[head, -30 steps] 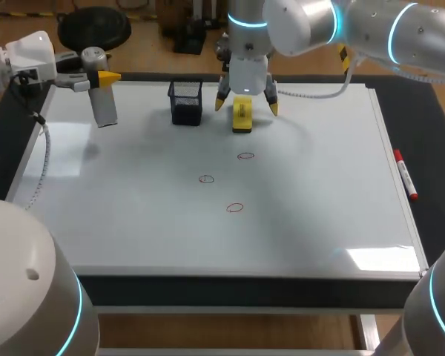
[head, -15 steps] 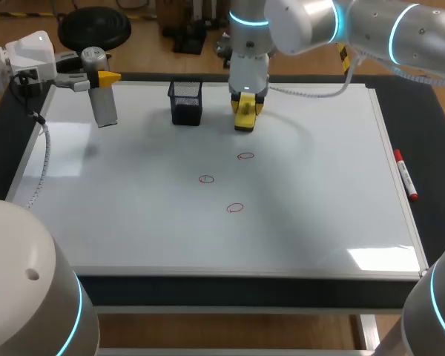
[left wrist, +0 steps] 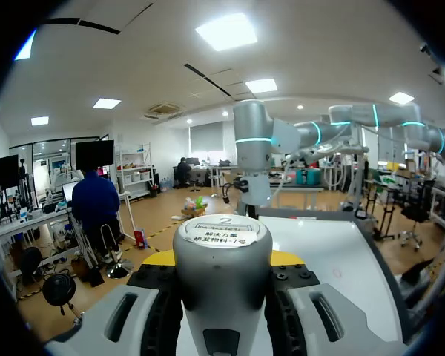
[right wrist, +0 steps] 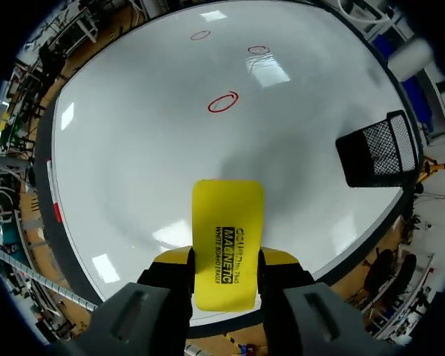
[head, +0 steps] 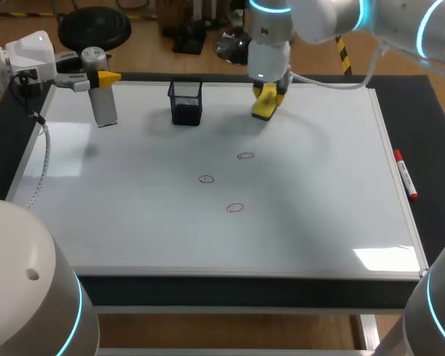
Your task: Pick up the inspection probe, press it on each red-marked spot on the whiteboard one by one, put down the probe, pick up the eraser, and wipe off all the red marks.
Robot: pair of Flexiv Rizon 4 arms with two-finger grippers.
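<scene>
My right gripper (right wrist: 226,261) clamps the yellow rectangular eraser (right wrist: 228,222) over the white whiteboard (head: 133,222), near its far edge. The eraser's long axis runs out along my fingers toward the red circles (right wrist: 222,102), with black print lengthwise. My left gripper (left wrist: 224,259) grips the grey cylindrical probe (left wrist: 222,241), whose cap bears a label.

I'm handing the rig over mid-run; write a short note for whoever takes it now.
Left gripper: fingers shut on the inspection probe, near the far left corner of the whiteboard, not put down.
Right gripper: fingers shut on the yellow eraser, held above the far edge.
Done: eraser picked up. Probing cannot be confirmed.
Left: set down the probe, wipe three red marks.
</scene>
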